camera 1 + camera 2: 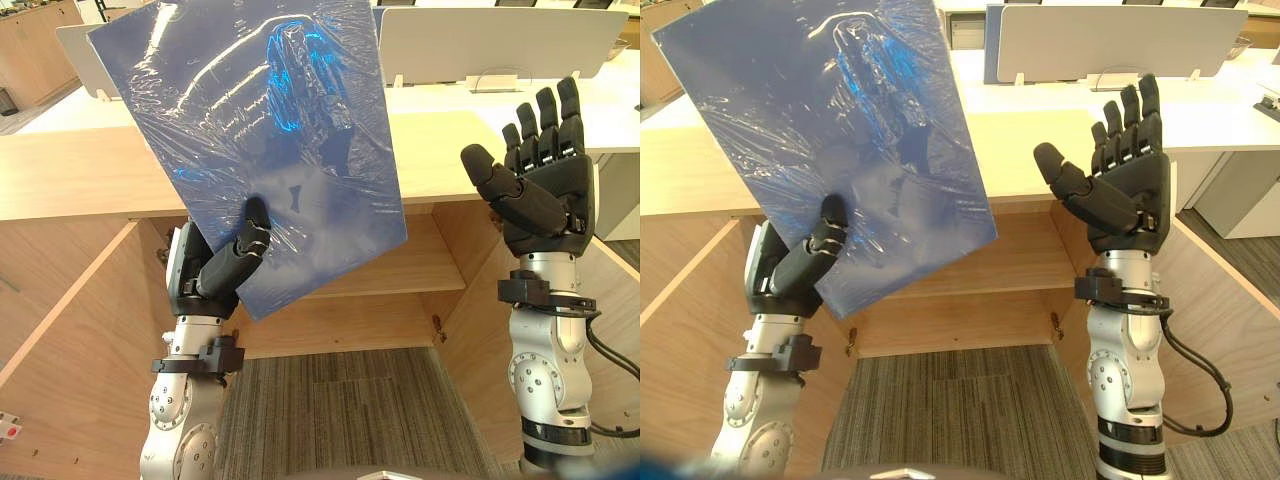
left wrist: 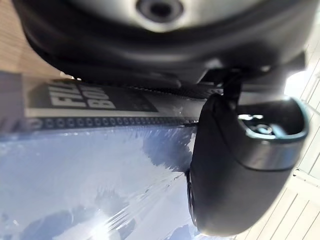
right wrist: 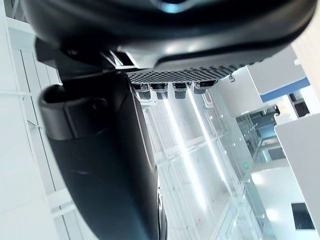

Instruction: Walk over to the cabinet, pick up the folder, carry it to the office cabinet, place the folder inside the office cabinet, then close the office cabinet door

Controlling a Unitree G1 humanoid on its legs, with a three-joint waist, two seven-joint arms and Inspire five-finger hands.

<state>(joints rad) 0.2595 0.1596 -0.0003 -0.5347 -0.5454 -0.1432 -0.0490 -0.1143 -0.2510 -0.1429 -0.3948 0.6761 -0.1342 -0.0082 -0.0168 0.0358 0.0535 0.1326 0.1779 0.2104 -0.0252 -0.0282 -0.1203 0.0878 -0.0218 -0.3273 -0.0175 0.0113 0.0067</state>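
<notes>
As left hand (image 1: 213, 272) pinches folder (image 1: 262, 130), thumb (image 1: 255, 226) curled

Bright, even overhead office light; white glare streaks on folder (image 1: 250, 130) wrap; office cabinet (image 1: 430, 265) interior shaded.

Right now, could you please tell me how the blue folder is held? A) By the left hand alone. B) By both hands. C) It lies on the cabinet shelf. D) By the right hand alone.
A: the left hand pinches the blue folder near its lower corner, while the right hand is raised beside it, open and apart from it.
</notes>
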